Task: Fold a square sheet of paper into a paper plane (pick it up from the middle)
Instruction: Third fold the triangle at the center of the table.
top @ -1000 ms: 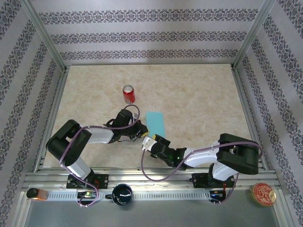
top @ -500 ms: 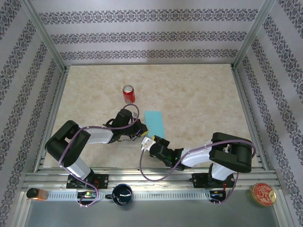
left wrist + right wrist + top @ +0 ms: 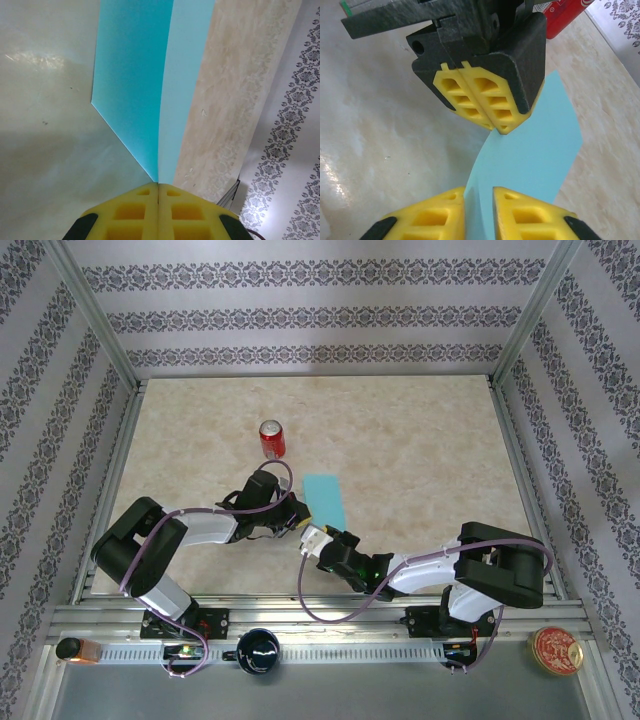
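**Both grippers are meeting at the near end of the turquoise sheet**

Top external view: The sheet of paper (image 3: 325, 498) is lying near the middle of the table (image 3: 430, 440), showing as a narrow upright rectangle. A red can (image 3: 271, 439) is standing well apart from it, up and to the left. The left gripper (image 3: 299, 523) is reaching in from the left to the sheet's near corner. The right gripper (image 3: 312, 537) is reaching in from the right and is sitting just beside it. The 2 tools are crowding the same corner. A dark mug (image 3: 258, 650) is sitting on the front rail.

Left wrist view: The left gripper (image 3: 158, 186) is pressing its 2 yellow pads together with no gap. The sheet (image 3: 132, 85) is coming out from between them at their tip. It is showing 1 darker and 1 paler panel meeting along a straight crease. The darker panel is lifting off the table (image 3: 45, 130).

Right wrist view: The right gripper (image 3: 479, 192) is holding its pads a narrow gap apart, and the sheet's (image 3: 535, 150) near edge is standing in that gap. Whether the pads are pinching it cannot be told. Just beyond, the left gripper (image 3: 496, 125) is clamping the same sheet from above. The can (image 3: 562, 17) is showing at the top right.
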{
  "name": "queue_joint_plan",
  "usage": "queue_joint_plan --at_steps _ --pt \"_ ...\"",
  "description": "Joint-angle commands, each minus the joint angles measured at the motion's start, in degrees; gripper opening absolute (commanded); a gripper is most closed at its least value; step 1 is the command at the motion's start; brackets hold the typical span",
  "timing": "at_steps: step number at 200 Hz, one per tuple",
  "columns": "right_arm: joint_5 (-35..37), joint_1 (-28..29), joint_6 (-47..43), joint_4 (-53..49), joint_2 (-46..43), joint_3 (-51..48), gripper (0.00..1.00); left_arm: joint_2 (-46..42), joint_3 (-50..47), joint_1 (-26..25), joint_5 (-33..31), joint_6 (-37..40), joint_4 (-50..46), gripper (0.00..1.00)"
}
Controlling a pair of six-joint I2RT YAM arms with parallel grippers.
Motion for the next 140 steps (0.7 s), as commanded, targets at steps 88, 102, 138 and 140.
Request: queue_joint_plan --at_steps 88,102,138,140 --pt "-5.6 -2.9 6.3 -0.6 -3.9 -1.0 0.02 -2.0 0.0 -0.4 -0.8 -0.8 0.3 0.00" --pt "-6.7 -3.0 6.5 -1.0 -3.8 -0.8 0.01 -2.0 0.1 -0.4 -0.5 -0.8 0.3 0.00" --pt "-6.8 -3.1 7.2 -1.1 -3.3 -0.7 0.07 -1.9 0.2 -0.4 -0.2 -0.7 0.3 0.00" --pt "-6.7 -3.1 7.2 -1.1 -3.2 -0.7 0.08 -1.8 0.2 -0.4 -0.2 -0.7 0.3 0.00"
